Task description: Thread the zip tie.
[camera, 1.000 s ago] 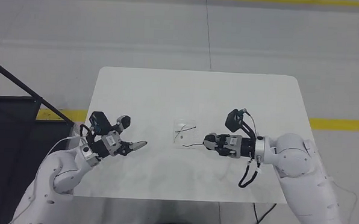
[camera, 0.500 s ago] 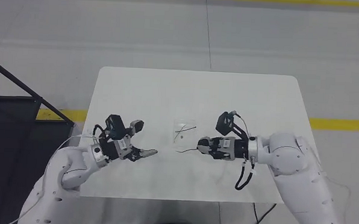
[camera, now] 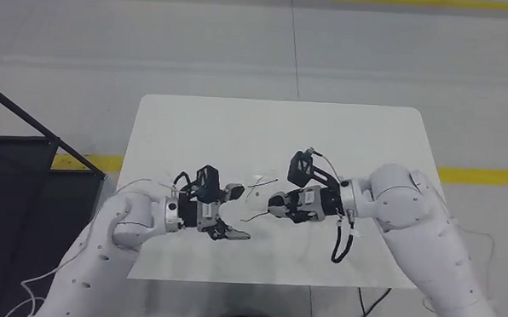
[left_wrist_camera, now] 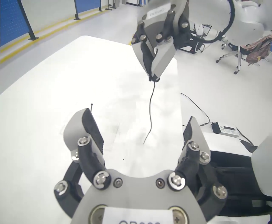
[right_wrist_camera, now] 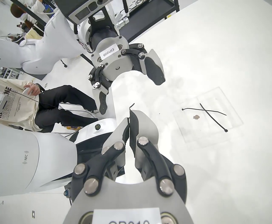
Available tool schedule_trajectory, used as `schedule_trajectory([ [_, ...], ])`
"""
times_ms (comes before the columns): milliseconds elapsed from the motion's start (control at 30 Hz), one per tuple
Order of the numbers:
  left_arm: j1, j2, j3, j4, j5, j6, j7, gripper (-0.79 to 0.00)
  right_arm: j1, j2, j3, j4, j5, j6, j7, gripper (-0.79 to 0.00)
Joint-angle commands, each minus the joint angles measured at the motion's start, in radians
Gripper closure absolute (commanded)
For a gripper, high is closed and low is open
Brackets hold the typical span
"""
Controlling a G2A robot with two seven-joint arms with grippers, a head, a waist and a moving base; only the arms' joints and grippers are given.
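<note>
Zip tie (left_wrist_camera: pixel 150 106) pinched by one end in the right gripper (left_wrist_camera: pixel 154 79), above the table (camera: pixel 323 136). Its free end sits at the mouth of the left gripper (left_wrist_camera: pixel 140 118), which is spread wide, no contact. Over the last second left arm swung in from the table's left side, right edged closer: second grasp looks next, threading not begun. Label stickers (right_wrist_camera: pixel 106 52) on both gripper bases, OP009 on the left, OP010 on the right.

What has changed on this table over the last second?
Both arms closed in toward the middle of the table. The open left gripper swung far inward. The right gripper edged to meet it, carrying the zip tie it pinches. Nothing was grabbed or released. The spare zip ties lie where they were.
</note>
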Motion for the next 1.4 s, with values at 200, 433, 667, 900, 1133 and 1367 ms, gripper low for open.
schedule_trajectory([
  [200, 0.002, -0.001, -0.001, -0.001, 0.004, 0.002, 0.003, -0.785, -0.007, 0.000, 0.001, -0.003, -0.005, 0.006, -0.016, 0.000],
  [433, -0.017, -0.003, 0.037, 0.006, 0.016, 0.042, 0.019, -0.683, -0.008, 0.001, -0.020, -0.017, -0.037, 0.016, -0.045, 0.000],
  [667, -0.052, 0.000, 0.069, 0.033, -0.007, 0.029, -0.010, -0.243, 0.009, 0.003, -0.036, -0.017, -0.034, 0.035, -0.031, 0.000],
  [900, -0.069, 0.005, 0.085, 0.039, -0.026, 0.034, -0.031, -0.062, 0.024, 0.005, -0.054, -0.020, -0.034, 0.048, -0.020, 0.000],
  [1133, -0.078, 0.009, 0.103, 0.039, -0.036, 0.026, -0.039, 0.000, 0.035, 0.008, -0.065, -0.024, -0.035, 0.058, -0.016, 0.000],
  [1367, -0.085, 0.014, 0.114, 0.038, -0.036, 0.029, -0.039, 0.000, 0.043, 0.011, -0.073, -0.024, -0.034, 0.069, -0.013, 0.000],
])
